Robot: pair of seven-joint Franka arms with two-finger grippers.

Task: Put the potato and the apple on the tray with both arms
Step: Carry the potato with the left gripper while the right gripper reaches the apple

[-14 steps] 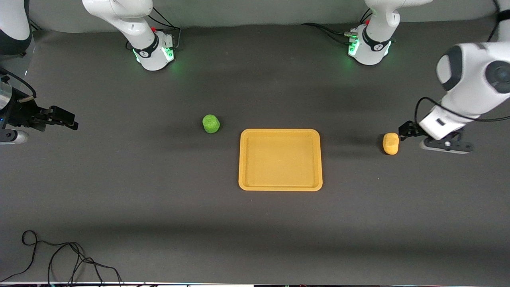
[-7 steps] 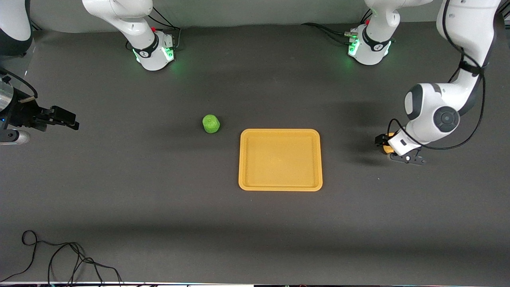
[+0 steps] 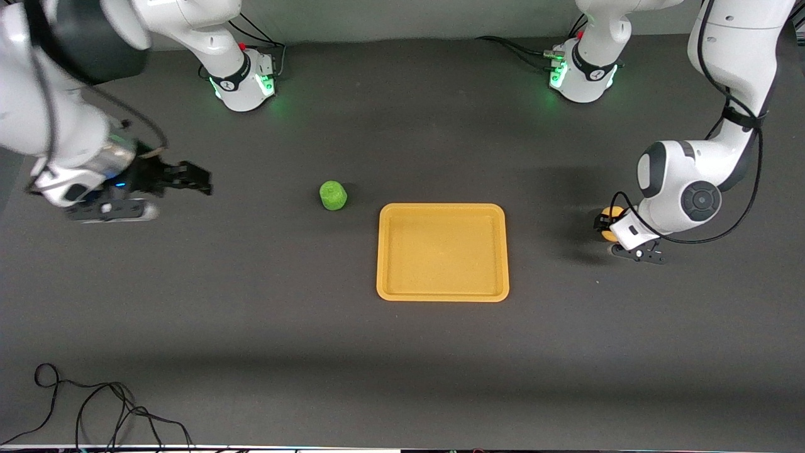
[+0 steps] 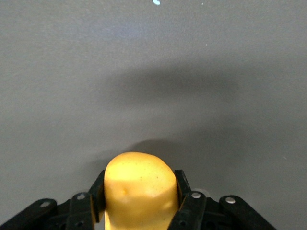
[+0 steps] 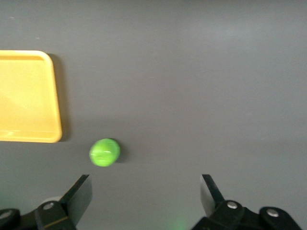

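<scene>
The yellow-orange potato [image 3: 607,214] lies on the table toward the left arm's end, beside the tray [image 3: 380,251]. My left gripper [image 3: 605,226] is down at it, fingers pressed on both sides; the left wrist view shows the potato [image 4: 138,175] clamped in the gripper [image 4: 140,191]. The green apple [image 3: 333,195] sits beside the tray's corner toward the right arm's end. My right gripper [image 3: 195,178] is open and empty over the bare table, well short of the apple. The right wrist view shows the apple [image 5: 104,152], the tray's corner [image 5: 56,96] and the open gripper [image 5: 146,184].
The tray is empty. A black cable [image 3: 94,409] lies at the table's edge nearest the front camera, at the right arm's end. The two green-lit bases [image 3: 242,78] [image 3: 582,72] stand along the table's edge farthest from the camera.
My right arm has swung in from the table's end toward the apple. My left gripper came down onto the potato and now holds it between its fingers.
</scene>
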